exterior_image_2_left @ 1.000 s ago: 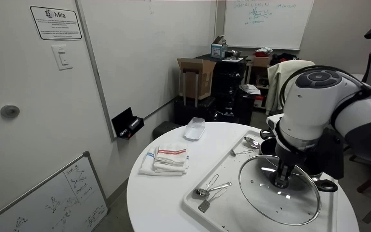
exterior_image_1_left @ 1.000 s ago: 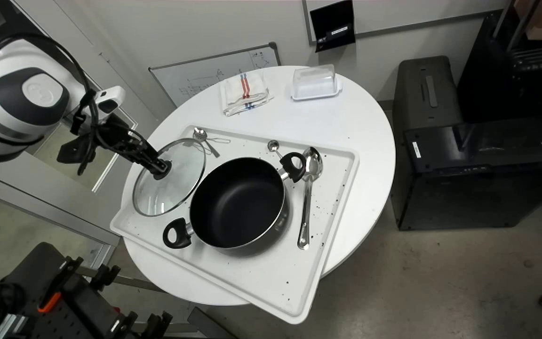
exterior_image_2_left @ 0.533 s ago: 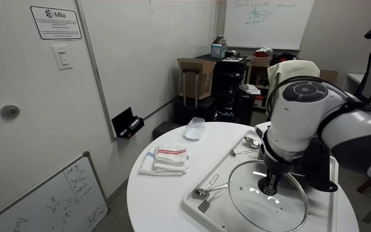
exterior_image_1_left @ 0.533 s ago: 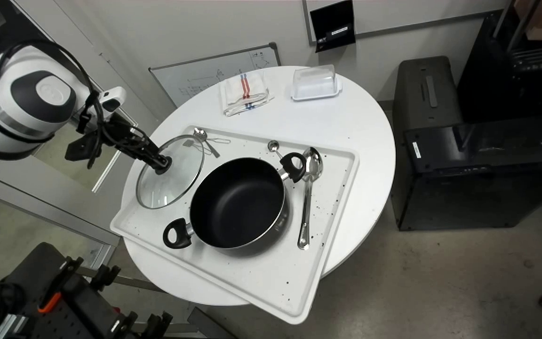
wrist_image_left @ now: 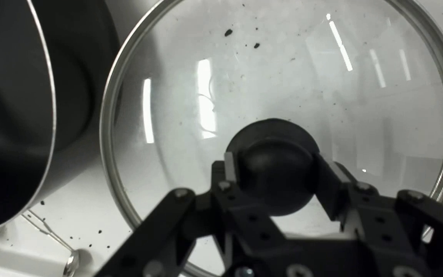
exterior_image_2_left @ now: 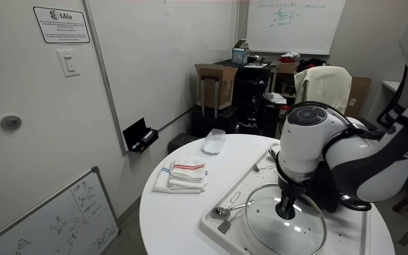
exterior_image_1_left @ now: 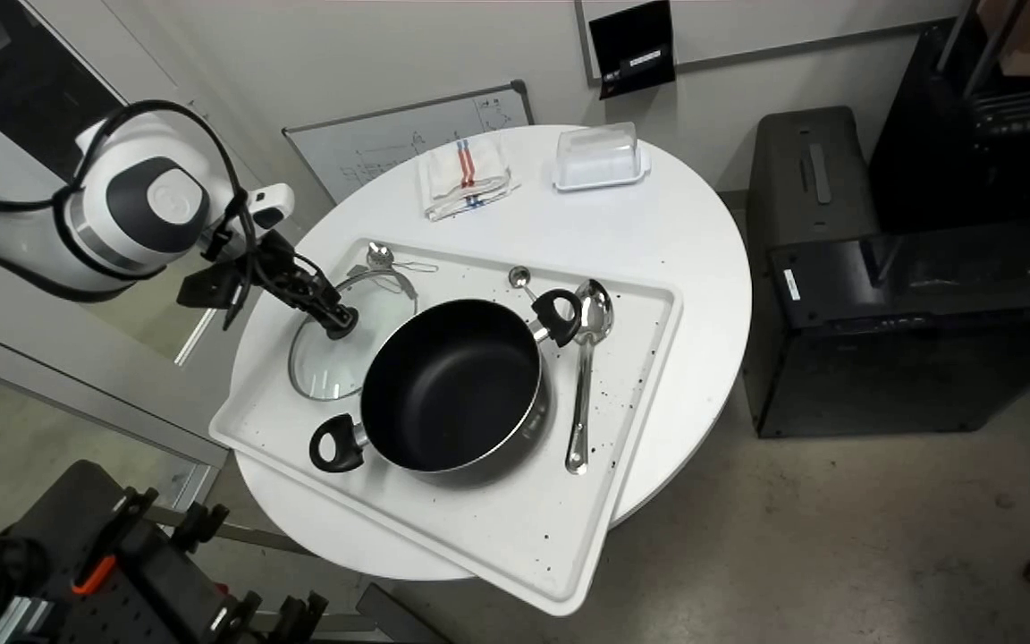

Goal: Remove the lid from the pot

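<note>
The glass lid (exterior_image_1_left: 378, 324) with its silver rim is beside the black pot (exterior_image_1_left: 452, 385), low over the tray; I cannot tell whether it touches the tray. The pot's near rim hides part of the lid. My gripper (exterior_image_1_left: 340, 320) is shut on the lid's dark knob. The lid shows in an exterior view (exterior_image_2_left: 278, 235), where my gripper (exterior_image_2_left: 286, 209) holds the knob and the arm hides most of the pot. In the wrist view the fingers (wrist_image_left: 274, 165) press both sides of the knob, the lid (wrist_image_left: 275, 84) looks nearly flat, and the open pot (wrist_image_left: 10, 96) is at left.
A white tray (exterior_image_1_left: 488, 528) bears the pot, a large metal spoon (exterior_image_1_left: 583, 385), a small ladle (exterior_image_1_left: 519, 277) and small utensils (exterior_image_2_left: 225, 214) by the lid. Folded towels (exterior_image_1_left: 466, 174) and a clear-topped dish (exterior_image_1_left: 600, 159) stand on the round table (exterior_image_1_left: 703, 233).
My gripper and the held lid have moved across the tray, lower and closer to the pot, so that the pot's rim now covers part of the lid. The pot has not moved.
</note>
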Action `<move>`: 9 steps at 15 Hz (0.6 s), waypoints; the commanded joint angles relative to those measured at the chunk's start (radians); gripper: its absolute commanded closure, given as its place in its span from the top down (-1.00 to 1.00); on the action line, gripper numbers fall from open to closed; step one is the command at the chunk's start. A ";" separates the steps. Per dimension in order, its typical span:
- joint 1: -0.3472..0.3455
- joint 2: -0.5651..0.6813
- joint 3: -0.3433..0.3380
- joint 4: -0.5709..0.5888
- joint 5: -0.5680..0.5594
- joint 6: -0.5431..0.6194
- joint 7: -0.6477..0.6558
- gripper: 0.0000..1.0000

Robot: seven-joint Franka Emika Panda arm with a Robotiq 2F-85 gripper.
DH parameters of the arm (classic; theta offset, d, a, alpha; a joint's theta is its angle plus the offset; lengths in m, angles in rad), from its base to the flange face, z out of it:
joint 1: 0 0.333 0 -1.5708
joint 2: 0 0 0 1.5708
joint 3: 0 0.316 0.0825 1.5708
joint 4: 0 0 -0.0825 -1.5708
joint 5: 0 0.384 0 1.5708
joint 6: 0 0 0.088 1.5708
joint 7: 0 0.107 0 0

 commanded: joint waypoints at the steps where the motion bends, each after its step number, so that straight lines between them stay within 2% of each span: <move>1: -0.042 0.046 0.030 0.052 0.056 0.003 -0.074 -0.50; 9: -0.116 0.061 0.083 0.041 0.113 -0.014 -0.186 -0.50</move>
